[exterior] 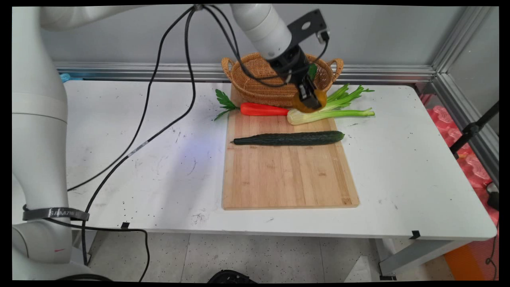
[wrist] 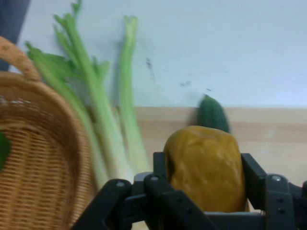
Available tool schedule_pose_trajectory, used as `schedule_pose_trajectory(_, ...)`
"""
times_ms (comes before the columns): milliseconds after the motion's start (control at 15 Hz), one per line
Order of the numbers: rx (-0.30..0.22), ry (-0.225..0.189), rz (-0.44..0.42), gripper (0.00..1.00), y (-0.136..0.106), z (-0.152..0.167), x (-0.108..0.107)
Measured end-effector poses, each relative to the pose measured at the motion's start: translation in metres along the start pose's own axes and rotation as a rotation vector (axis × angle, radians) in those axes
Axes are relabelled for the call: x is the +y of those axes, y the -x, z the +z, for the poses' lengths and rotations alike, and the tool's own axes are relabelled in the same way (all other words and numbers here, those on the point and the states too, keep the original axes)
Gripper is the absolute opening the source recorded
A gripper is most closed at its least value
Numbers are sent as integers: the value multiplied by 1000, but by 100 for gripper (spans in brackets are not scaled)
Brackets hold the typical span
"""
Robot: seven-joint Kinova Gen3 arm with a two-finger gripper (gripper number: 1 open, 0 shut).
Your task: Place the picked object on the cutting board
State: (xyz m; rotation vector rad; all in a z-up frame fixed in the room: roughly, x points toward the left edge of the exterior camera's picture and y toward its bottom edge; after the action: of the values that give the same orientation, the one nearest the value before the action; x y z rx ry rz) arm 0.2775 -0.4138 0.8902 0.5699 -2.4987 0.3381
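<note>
My gripper (exterior: pixel 310 99) is shut on a yellow-orange mango-like fruit (exterior: pixel 305 105), just in front of the wicker basket (exterior: pixel 255 85) at the back of the wooden cutting board (exterior: pixel 287 171). In the hand view the fruit (wrist: pixel 206 167) sits between the black fingers (wrist: pixel 252 177), with the basket (wrist: pixel 38 167) to the left. A celery bunch (exterior: pixel 330 111) lies right beside the fruit; in the hand view the celery (wrist: pixel 103 124) runs upward past the basket. A red carrot with green leaves (exterior: pixel 263 109) lies left of the fruit. A dark cucumber (exterior: pixel 289 138) lies across the board; its tip (wrist: pixel 213 114) shows behind the fruit.
Something green (exterior: pixel 312 71) sits inside the basket. Black cables (exterior: pixel 159 115) hang from the arm across the table's left half. The wall rail (exterior: pixel 378 73) runs along the back edge. Pink items (exterior: pixel 458 131) lie off the table to the right.
</note>
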Motion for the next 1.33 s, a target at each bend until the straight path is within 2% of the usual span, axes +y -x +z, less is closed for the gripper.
schedule_pose_trajectory(533, -21, 7, 26, 0, 22, 14, 71)
schedule_pose_trajectory(1000, -17, 10, 54, 0, 37, 42, 105)
schedule_pose_trajectory(1333, -9, 9, 68, 0, 43, 61, 117)
